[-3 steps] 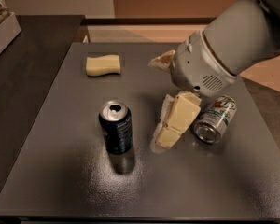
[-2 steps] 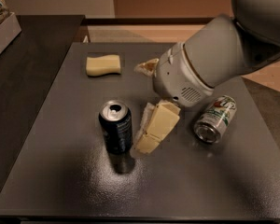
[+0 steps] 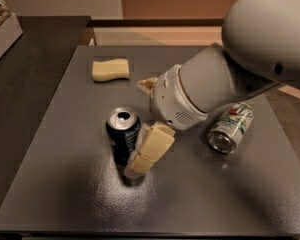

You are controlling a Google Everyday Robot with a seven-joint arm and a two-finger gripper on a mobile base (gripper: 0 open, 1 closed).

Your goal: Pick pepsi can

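On the grey table [image 3: 50,194], the pepsi can [image 3: 122,136] stands upright near the middle, its opened top facing up. The gripper [image 3: 140,161] hangs just right of it, seemingly touching its side; it is open. Right of the arm [image 3: 215,84], well apart, a 7up can [image 3: 231,126] lies on its side. Farther back, to the left, lies a yellow sponge [image 3: 110,69].

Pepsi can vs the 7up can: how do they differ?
The pepsi can stands upright; the 7up can lies on its side. The pepsi can is dark navy; the 7up can is silver with green and red marks. The gripper sits right beside the pepsi can, apart from the 7up can. Both are drink cans on the grey table.
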